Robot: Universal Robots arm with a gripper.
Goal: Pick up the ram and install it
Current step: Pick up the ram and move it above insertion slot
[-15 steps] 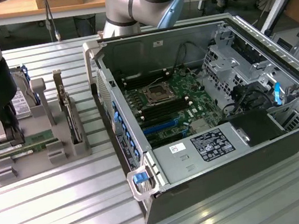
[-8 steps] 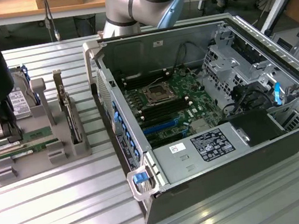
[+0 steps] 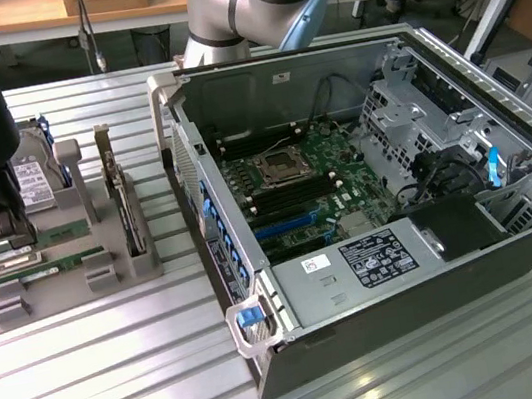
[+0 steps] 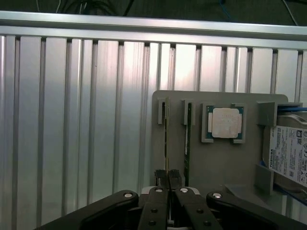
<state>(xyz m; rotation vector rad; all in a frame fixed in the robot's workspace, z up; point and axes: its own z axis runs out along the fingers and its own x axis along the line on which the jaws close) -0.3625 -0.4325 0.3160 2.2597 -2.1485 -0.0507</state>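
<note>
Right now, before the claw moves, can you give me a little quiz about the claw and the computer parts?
1. True or false: the computer case is open, so the board inside shows.
2. How many green sticks sit in the grey tray? A one, B two, C four.
3. Fill in: the claw is closed on the ___.
Key: 1 true. 2 A. 3 the ram, the stick farther from the square chip.
</note>
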